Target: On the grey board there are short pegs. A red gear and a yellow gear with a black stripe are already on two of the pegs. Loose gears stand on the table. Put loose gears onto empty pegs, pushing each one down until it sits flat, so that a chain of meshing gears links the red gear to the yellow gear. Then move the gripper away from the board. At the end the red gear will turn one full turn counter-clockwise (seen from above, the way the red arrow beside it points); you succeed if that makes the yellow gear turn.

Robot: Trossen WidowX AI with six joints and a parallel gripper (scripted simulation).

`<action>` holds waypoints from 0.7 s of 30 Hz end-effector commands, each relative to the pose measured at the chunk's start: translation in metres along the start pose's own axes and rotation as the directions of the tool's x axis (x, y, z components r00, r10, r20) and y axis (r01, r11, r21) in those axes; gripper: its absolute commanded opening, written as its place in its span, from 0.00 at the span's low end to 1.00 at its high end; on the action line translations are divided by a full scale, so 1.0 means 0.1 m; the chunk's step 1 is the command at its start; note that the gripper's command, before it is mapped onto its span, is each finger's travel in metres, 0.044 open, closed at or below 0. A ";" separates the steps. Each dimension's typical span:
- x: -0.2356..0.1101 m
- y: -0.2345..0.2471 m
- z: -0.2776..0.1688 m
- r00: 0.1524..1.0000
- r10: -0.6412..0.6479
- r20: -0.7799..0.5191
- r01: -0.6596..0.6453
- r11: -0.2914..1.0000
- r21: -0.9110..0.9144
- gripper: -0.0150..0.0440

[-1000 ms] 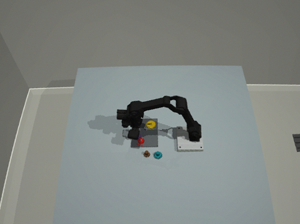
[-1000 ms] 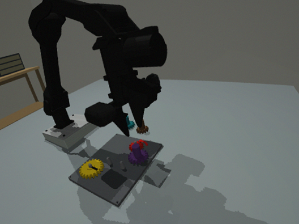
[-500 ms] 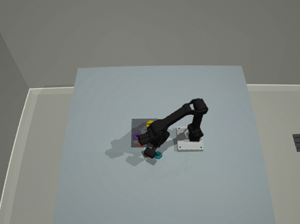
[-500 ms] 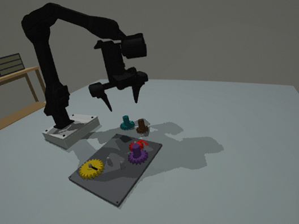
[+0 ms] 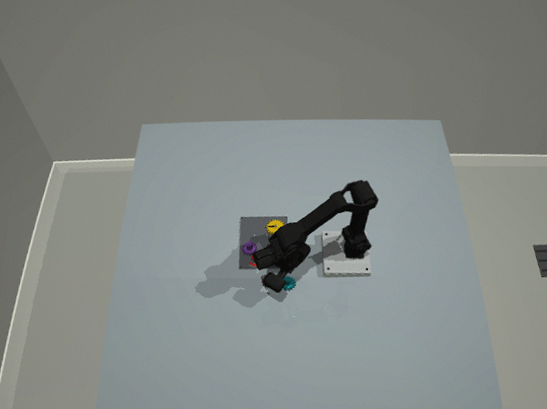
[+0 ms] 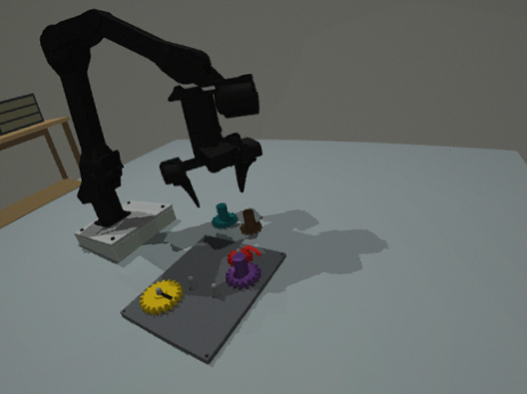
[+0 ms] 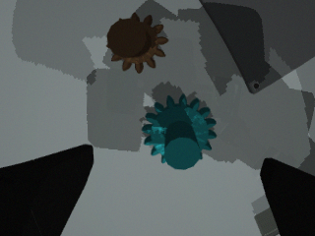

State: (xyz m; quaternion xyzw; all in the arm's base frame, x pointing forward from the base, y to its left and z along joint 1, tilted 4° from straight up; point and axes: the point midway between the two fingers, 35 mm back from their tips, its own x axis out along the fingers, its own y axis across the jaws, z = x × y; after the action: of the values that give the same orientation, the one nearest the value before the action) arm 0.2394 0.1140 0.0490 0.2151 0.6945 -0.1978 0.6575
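Observation:
My gripper is wide open and empty, above the table near the teal gear. The teal gear stands upright on the table, between and beyond the fingertips in the wrist view. The brown gear stands beside it. The purple gear sits on a peg of the grey board, beside the red gear, which it partly hides. The yellow gear is on its peg. Two bare pegs stand between the yellow and purple gears.
The white robot base stands beside the board on the table. A corner of the grey board shows at the wrist view's upper right. The red arrow lies beside the red gear. A wooden shelf stands in the background.

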 end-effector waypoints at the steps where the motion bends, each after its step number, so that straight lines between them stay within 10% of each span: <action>1: 0.07 -0.01 -0.01 1.000 -0.003 -0.005 0.003 1.000 0.004 1.00; 21: 0.27 -0.02 -0.02 1.000 -0.003 -0.005 0.003 1.000 0.004 0.91</action>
State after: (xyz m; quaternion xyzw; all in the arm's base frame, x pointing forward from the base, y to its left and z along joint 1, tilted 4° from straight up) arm 0.2368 0.1149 0.0238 0.2145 0.6952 -0.1985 0.6568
